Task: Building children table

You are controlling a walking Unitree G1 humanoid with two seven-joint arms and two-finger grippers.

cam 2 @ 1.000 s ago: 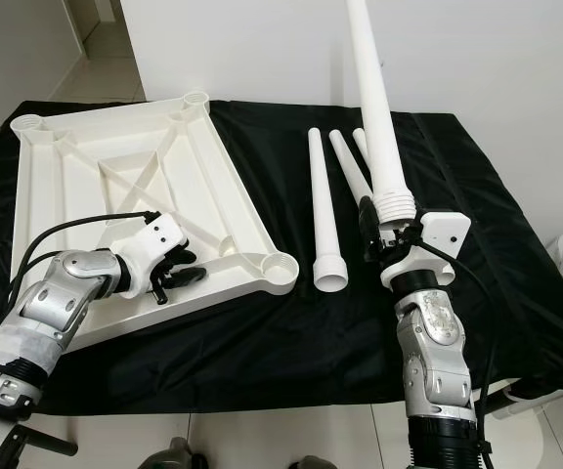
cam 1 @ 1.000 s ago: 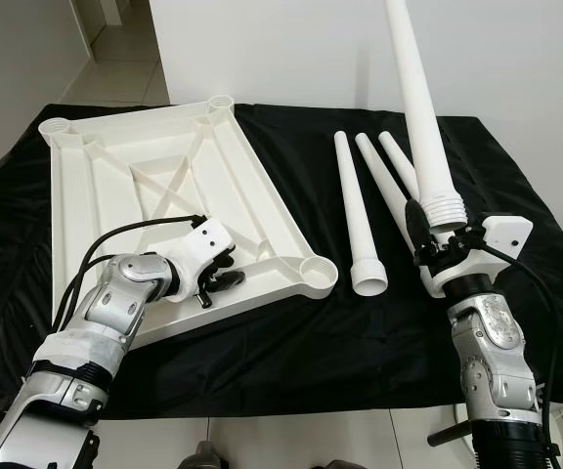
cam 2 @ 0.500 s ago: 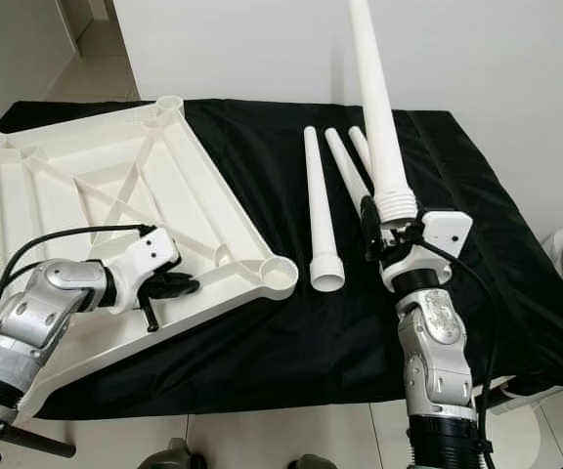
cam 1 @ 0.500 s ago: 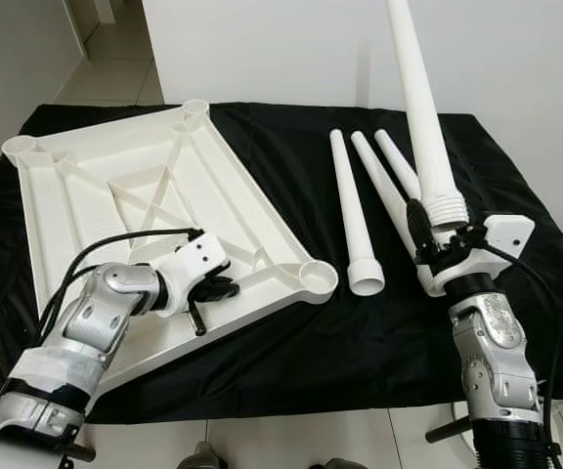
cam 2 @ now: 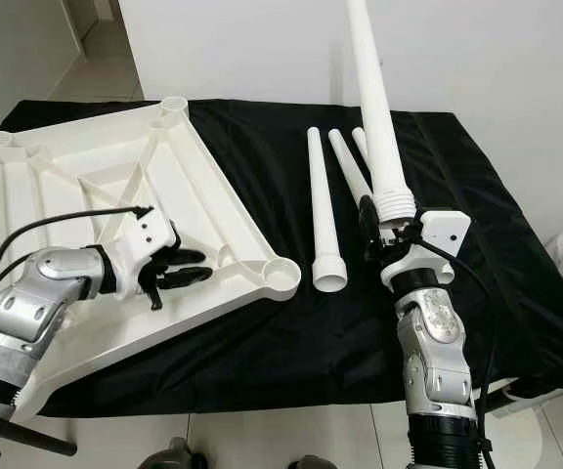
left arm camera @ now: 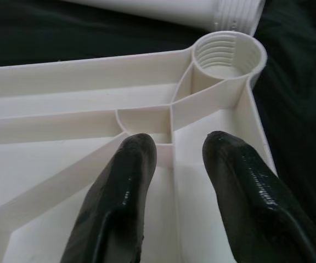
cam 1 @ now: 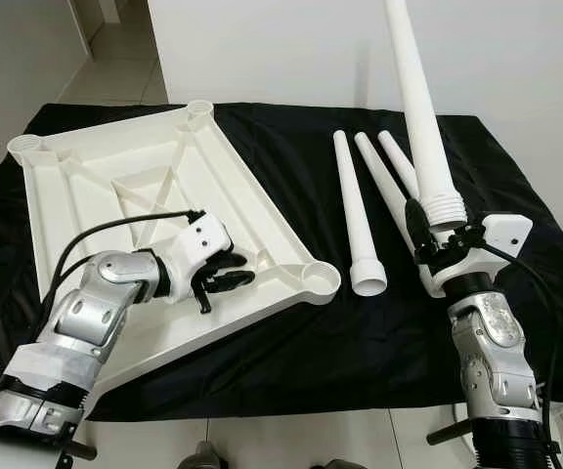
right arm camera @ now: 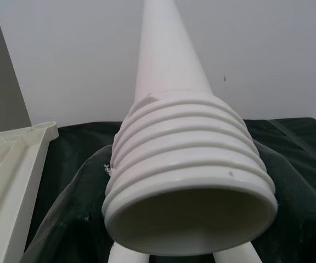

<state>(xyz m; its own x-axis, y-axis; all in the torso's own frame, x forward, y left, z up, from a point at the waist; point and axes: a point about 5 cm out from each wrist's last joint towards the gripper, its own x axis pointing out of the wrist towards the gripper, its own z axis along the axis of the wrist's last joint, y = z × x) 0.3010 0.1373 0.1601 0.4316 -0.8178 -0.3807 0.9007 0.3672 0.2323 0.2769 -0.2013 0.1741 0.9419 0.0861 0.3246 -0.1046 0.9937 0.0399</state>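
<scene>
Upside-down tabletop (cam 1: 145, 210) sits on the table's left side, left gripper (cam 1: 225, 271) spread open over a rib near its front-right socket (cam 1: 316, 279). Right gripper (cam 1: 436, 234) is clamped on a leg (cam 1: 420, 117), held slanting up and forward at the front-right. Next it needs tipping threaded end down and lining up with that socket

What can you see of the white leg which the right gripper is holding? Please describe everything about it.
The held table leg is a long white tube, plastic by its look, hollow, tapering upward, with a ribbed threaded collar at its wide open lower end. It slants up and forward, its top out of the picture. The right gripper clamps it at the collar, above the black cloth and the three spare legs lying there.
</scene>
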